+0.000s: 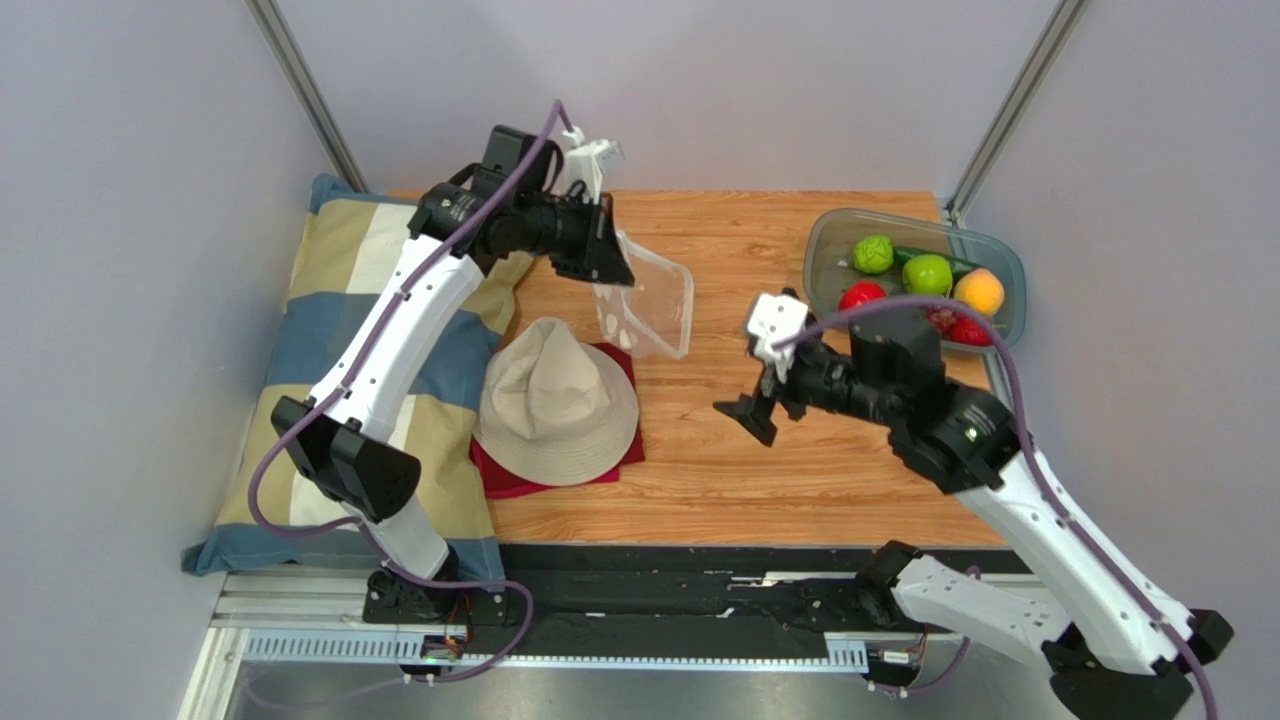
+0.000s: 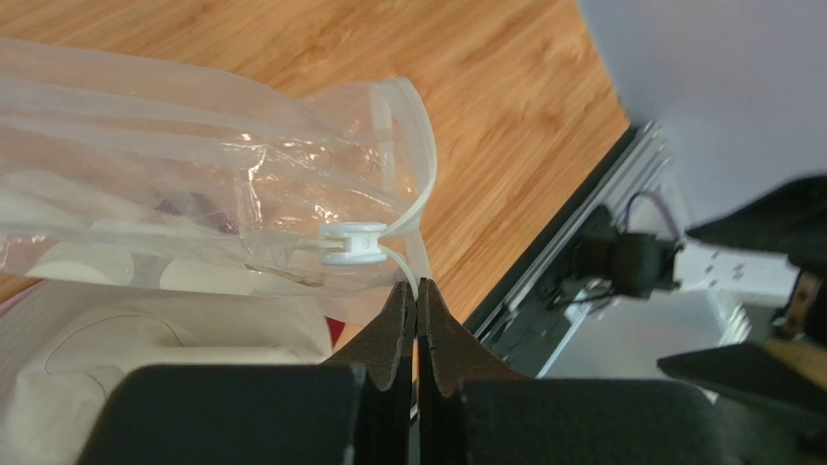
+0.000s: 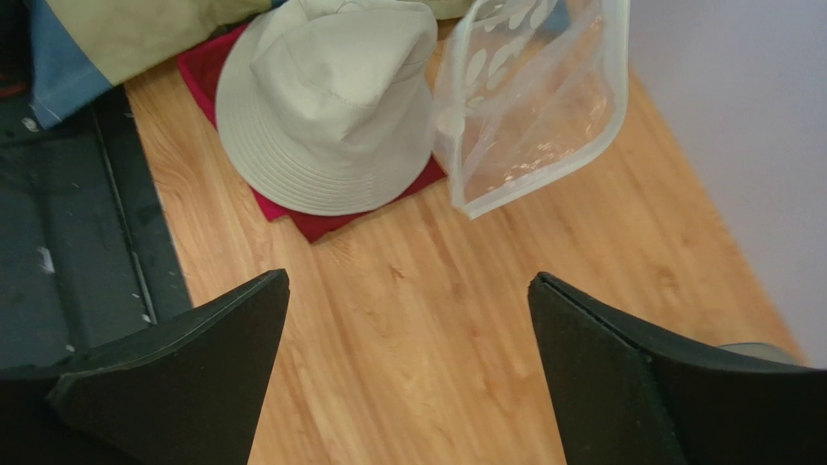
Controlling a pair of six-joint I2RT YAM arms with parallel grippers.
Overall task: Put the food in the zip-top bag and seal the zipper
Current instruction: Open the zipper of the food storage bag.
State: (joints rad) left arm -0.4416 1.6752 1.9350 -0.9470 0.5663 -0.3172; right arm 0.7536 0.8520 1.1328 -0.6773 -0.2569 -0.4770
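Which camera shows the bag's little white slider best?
The left wrist view: the slider is big and close, right by the left claw. The other two views show the bag, but the slider is too small to tell.

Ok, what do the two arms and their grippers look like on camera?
Both look alike. The left arm and right arm have white shells with black joint housings, and a grey-purple cable loops along each. A white camera block sits at each wrist. The left gripper and right gripper have matte black, wedge-shaped fingers tapering to points. No markings show.
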